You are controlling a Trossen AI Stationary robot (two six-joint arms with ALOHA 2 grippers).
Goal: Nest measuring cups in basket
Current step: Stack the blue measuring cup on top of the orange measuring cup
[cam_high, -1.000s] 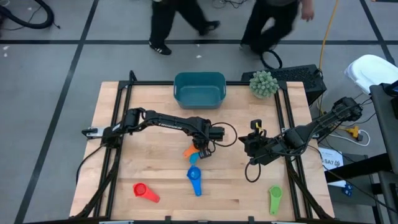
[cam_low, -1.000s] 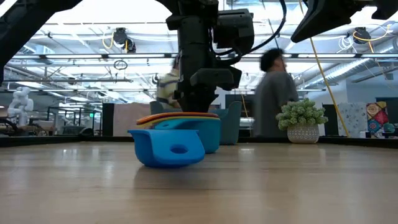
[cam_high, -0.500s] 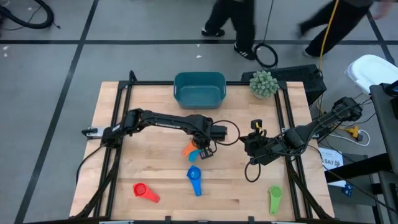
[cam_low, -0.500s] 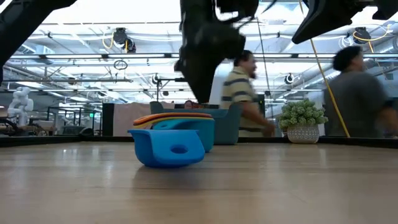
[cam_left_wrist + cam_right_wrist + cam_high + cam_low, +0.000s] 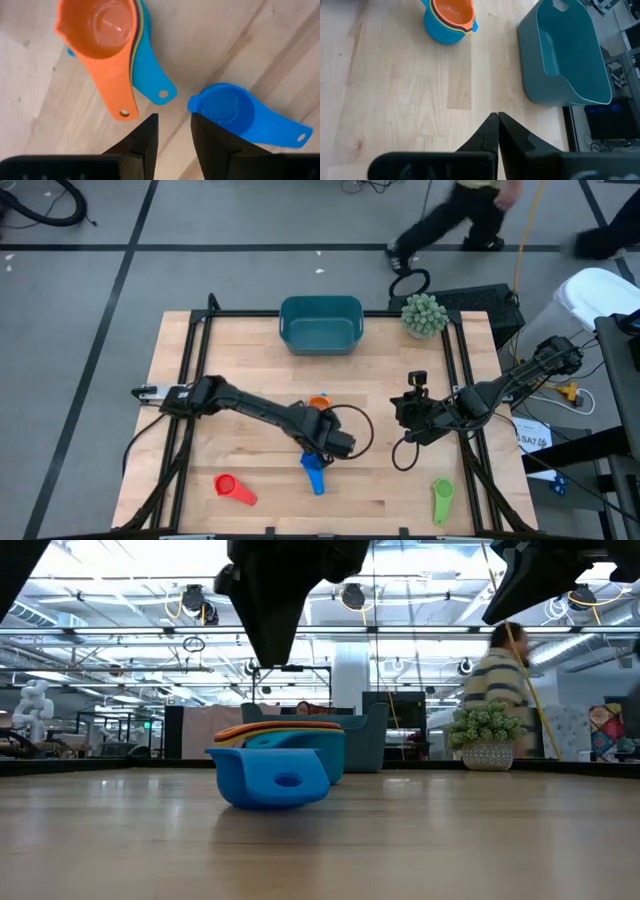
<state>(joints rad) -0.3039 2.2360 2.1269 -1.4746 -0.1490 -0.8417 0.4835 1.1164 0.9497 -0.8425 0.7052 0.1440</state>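
Claw (image 5: 172, 137) on your left arm hangs empty, fingers slightly apart, low centre of the high view.
Below it sits the blue cup (image 5: 227, 107), beside the orange-topped stack (image 5: 107, 42) awaiting it; right claw (image 5: 497, 131) waits together.

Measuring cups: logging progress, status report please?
Left end effector open, empty, above dark blue plastic cup. Orange-topped nested cup stack on table, outside teal plastic basket. Right end effector shut.

Robotics lab or industrial test hall, shown by exposed ceiling trusses (image 5: 120, 635) hung with ducts and lamps, grey taped floor (image 5: 100, 270), a white humanoid robot (image 5: 28, 710) parked in the background, cables (image 5: 525, 240) trailed beside the wooden workbench (image 5: 250, 350).
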